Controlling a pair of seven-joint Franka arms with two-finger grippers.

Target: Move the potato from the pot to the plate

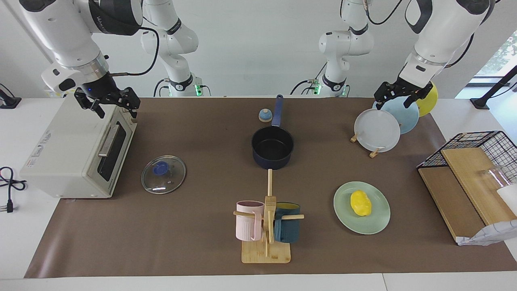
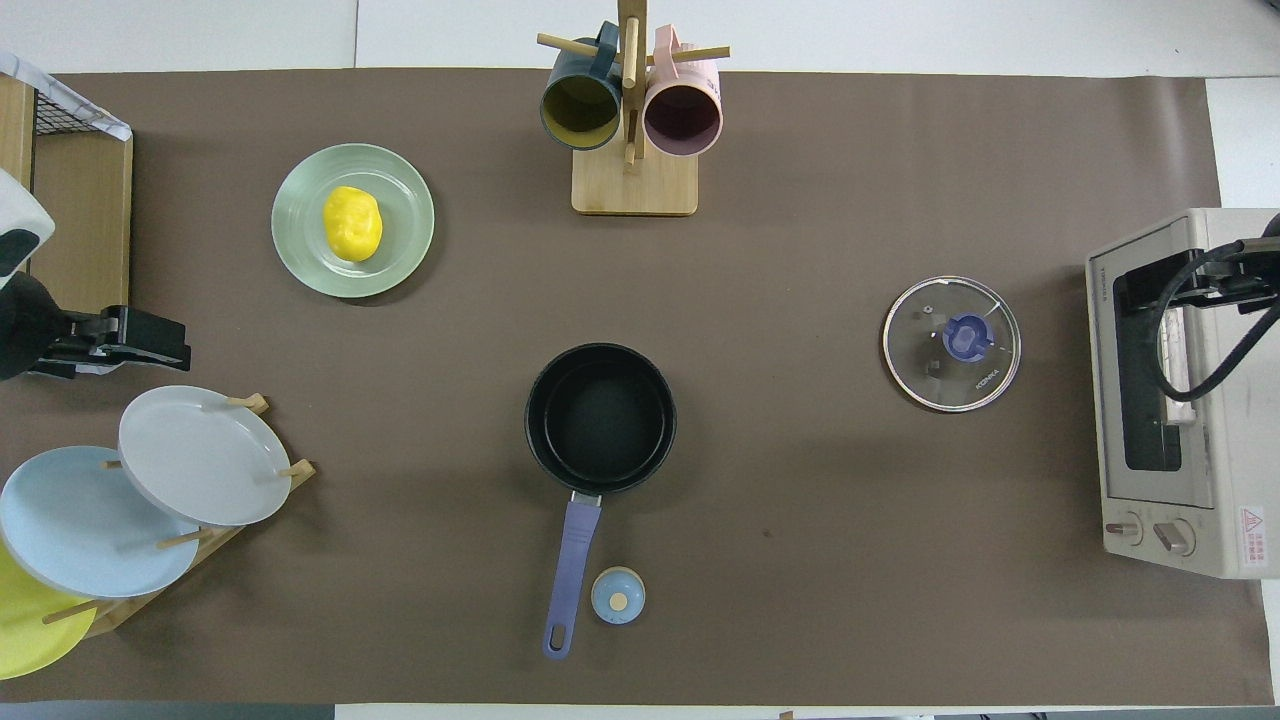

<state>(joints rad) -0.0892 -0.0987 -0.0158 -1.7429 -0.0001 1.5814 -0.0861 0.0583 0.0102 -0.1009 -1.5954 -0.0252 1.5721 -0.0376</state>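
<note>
The potato (image 1: 360, 203) lies on the plate (image 1: 377, 224); both pincers (image 1: 397, 93) (image 1: 108, 104) spread, empty.

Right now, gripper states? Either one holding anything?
Left gripper: open, empty, raised over the plate rack.
Right gripper: open, empty, waiting over the toaster oven.

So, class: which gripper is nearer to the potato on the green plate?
Left. The left gripper hangs open above the plate rack, at the same end of the table as the potato. The right gripper waits open over the toaster oven, at the right arm's end.
</note>
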